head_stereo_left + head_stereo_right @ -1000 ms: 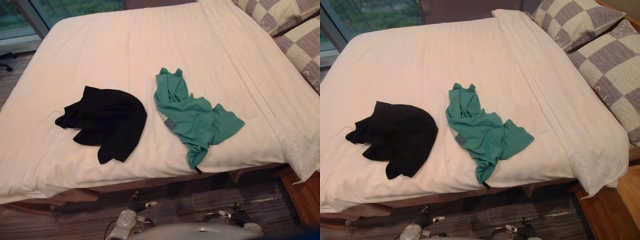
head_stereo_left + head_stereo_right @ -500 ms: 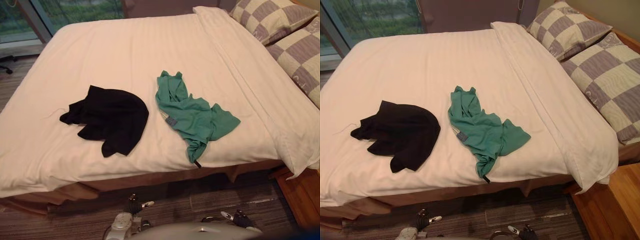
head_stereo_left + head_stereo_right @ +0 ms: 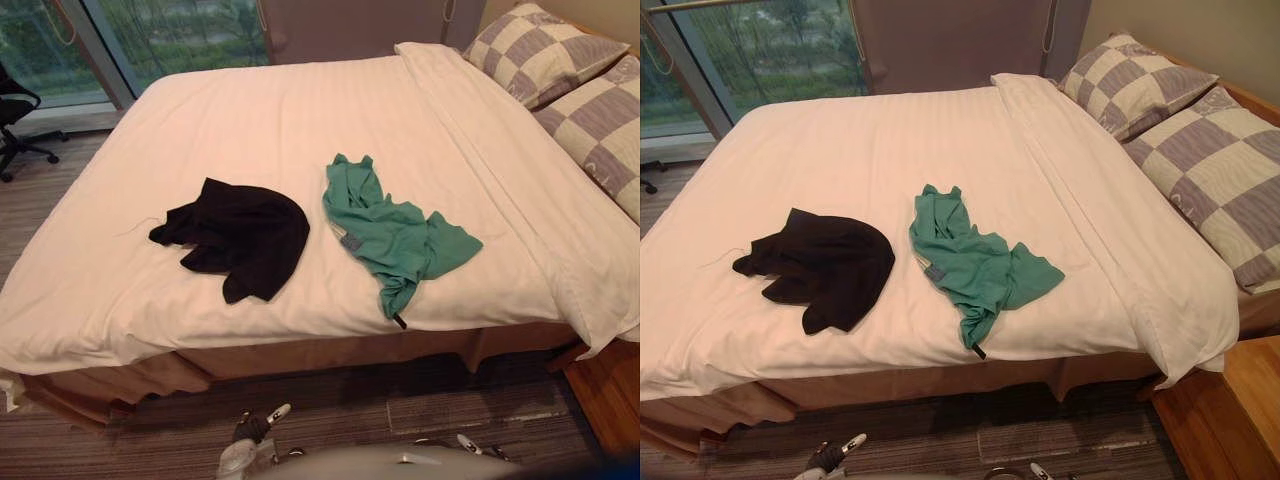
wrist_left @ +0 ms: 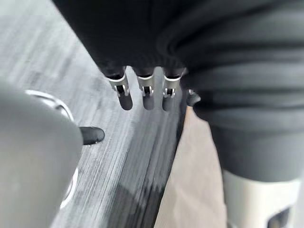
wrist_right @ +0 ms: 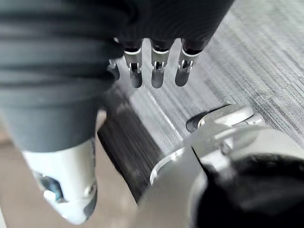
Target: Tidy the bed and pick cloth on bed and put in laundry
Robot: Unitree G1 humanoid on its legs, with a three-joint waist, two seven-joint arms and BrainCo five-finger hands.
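The bed takes up nearly everything ahead of me, its pale cover spread fairly flat from the near edge at 6 o'clock up to the window at 11 o'clock. A long fold in the cover runs along the 3 o'clock side. I judge that band to be the only part of the tidying that may need smoothing.

Two checked pillows lie side by side at 2 o'clock, at the head end, well apart from the clothes. They look settled where pillows belong, so I would leave them. An office chair stands on the floor at 10 o'clock, off the bed.

The task's things are two garments lying loose on the cover. The black cloth is bunched in a heap a little to 9 o'clock of centre. The green cloth sprawls just beside it toward 3 o'clock, apart from it and not touching. One end of the green cloth trails to the bed's near edge at 6 o'clock. Both are crumpled as dropped things are, and both lie in the half of the bed nearest me, so I judge either can be gathered from this side.

My left hand hangs low over the carpet at 7 o'clock, fingers straight and slack, holding nothing. My right hand hangs the same way at 5 o'clock, relaxed and empty. They are down because nothing is within reach yet. I judge the first pick has not begun, and the trailing green end looks like the easiest thing to pinch.
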